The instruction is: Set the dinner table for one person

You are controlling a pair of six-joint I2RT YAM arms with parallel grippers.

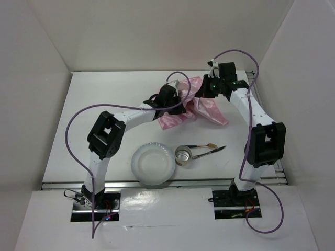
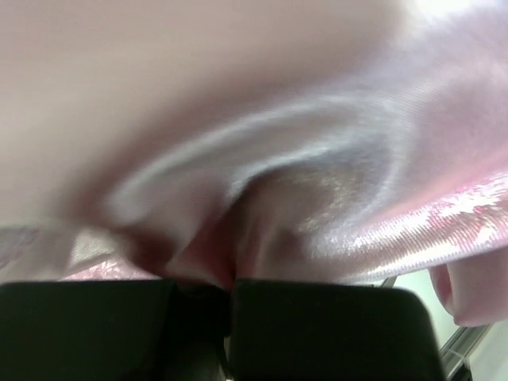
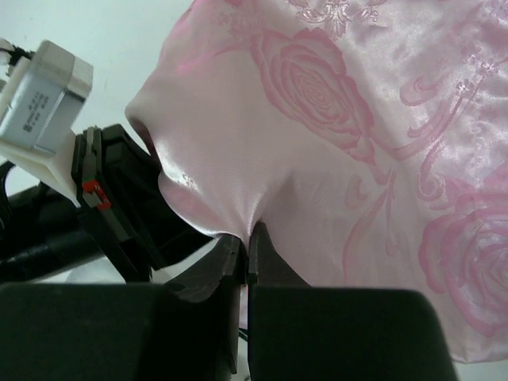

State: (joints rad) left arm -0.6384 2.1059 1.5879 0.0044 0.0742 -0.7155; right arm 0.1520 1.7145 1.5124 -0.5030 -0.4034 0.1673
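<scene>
A shiny pink mat (image 1: 207, 107) with a rose pattern hangs crumpled between my two grippers above the middle of the white dinner table (image 1: 104, 99). My left gripper (image 1: 175, 102) is shut on a fold of the mat (image 2: 317, 198), which fills its wrist view. My right gripper (image 1: 205, 90) is shut on another fold of the mat (image 3: 333, 135); its fingers (image 3: 266, 258) pinch the cloth. A white plate (image 1: 152, 163), an upright metal cup (image 1: 183, 155), and cutlery (image 1: 208, 149) lie near the table's front edge.
White walls enclose the table on the left, back and right. The left arm's black wrist and its grey camera block (image 3: 44, 91) show close beside the mat in the right wrist view. Purple cables (image 1: 73, 123) loop off both arms.
</scene>
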